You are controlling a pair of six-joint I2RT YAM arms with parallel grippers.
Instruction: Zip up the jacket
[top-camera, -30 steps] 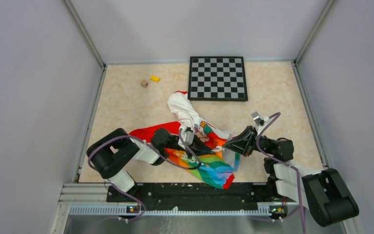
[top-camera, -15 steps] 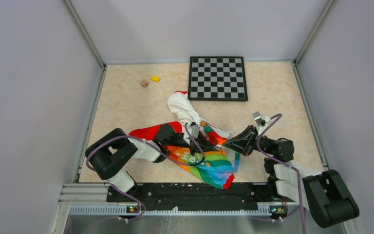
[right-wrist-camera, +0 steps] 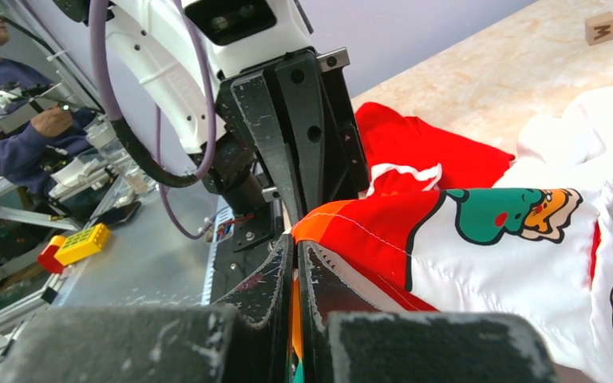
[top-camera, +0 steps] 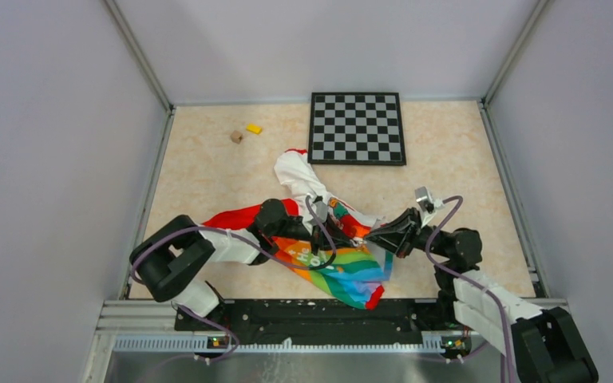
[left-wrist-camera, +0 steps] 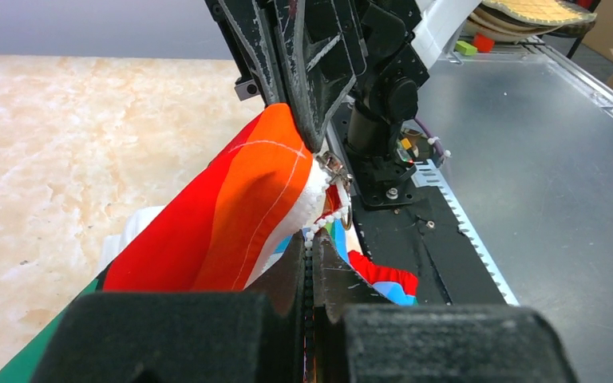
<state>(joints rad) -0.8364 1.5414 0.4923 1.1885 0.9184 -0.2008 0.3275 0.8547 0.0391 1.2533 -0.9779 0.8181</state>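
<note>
The jacket lies crumpled at the near middle of the worktop, between our two arms.
Its long axis runs from the checkerboard back toward us. Our left pincer and right pincer meet tip to tip over it, the left clamped on the zipper's toothed strip, the right on fabric beside it. The wooden cube and yellow block sit well apart, blocking nothing.
</note>
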